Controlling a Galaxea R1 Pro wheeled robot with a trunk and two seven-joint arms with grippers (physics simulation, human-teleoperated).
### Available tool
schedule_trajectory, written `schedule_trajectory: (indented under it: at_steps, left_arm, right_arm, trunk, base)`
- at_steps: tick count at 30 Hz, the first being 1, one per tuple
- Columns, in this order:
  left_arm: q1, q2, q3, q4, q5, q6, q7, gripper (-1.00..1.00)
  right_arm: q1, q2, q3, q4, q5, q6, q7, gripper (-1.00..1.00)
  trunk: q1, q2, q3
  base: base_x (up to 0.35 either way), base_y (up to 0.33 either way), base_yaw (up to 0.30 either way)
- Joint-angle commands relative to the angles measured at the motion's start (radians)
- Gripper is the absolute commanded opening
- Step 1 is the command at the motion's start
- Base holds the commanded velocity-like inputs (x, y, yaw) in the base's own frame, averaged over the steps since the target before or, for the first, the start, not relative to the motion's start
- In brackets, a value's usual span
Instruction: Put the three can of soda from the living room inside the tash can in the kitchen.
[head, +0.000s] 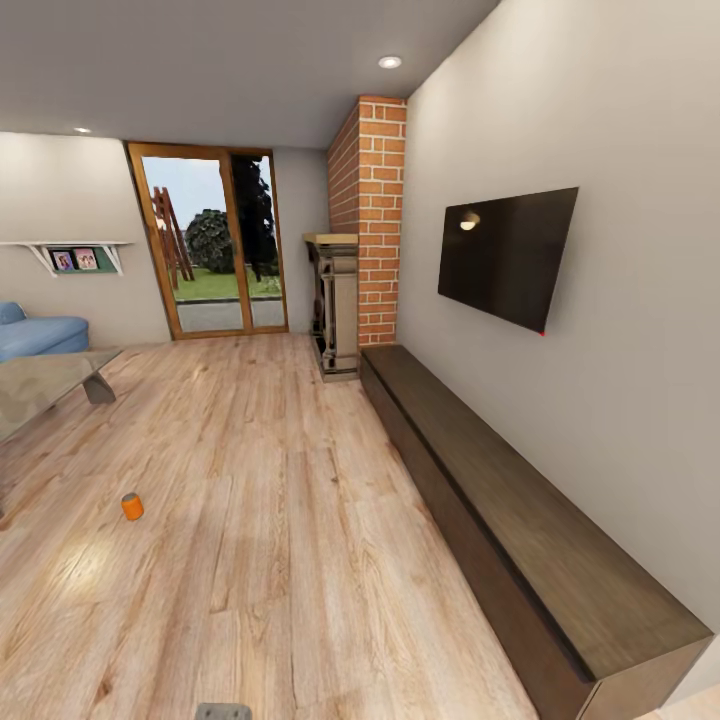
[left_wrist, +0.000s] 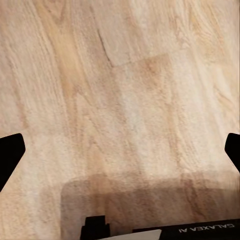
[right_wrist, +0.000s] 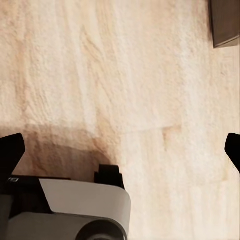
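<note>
Our left gripper (left_wrist: 120, 150) hangs spread wide over bare plank floor (left_wrist: 125, 90), its dark fingertips (left_wrist: 11, 152) at the two edges of the wrist picture with nothing between them. Our right gripper (right_wrist: 120, 150) is spread just as wide and just as empty, over the same boards, with a dark corner of furniture at the far edge of its view.

From the head camera, one orange soda can (head: 132, 506) stands upright on the floor at about ten o'clock from us, well apart from our base. The other two cans and the trash can we cannot see from here.

What could go wrong, as we judge it: a small upright cylinder on smooth planks will tip and roll if a fingertip clips it, and it could run under the glass table (head: 45, 385) at nine to ten o'clock. Reaching floor level means a deep bend of the trunk, so a rushed descent could drive the fingers into the boards.

For room, the middle of the floor is open toward the glass doors (head: 215, 245) at twelve. The long dark low cabinet (head: 520, 510) hems our right side from one to four o'clock, the brick chimney (head: 375, 215) beyond it. The blue sofa (head: 40, 335) closes off the far left.
</note>
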Motion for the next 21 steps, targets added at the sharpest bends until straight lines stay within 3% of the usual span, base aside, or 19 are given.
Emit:
schedule_trajectory:
  at_steps: [1,21]
  left_arm:
    - [0.000,0.000,0.000,0.000,0.001,-0.001,0.000,1.00]
    - [0.000,0.001,0.008,0.002,0.003,0.002,-0.001,1.00]
  right_arm:
    - [0.000,0.000,0.000,0.001,0.000,-0.002,-0.001,1.00]
    - [0.000,0.003,0.000,0.002,0.002,-0.013,-0.009,1.00]
  trunk:
    - [0.000,0.000,0.000]
    - [0.000,0.000,0.000]
  base:
    - [0.000,0.000,0.000]
    - [0.000,0.000,0.000]
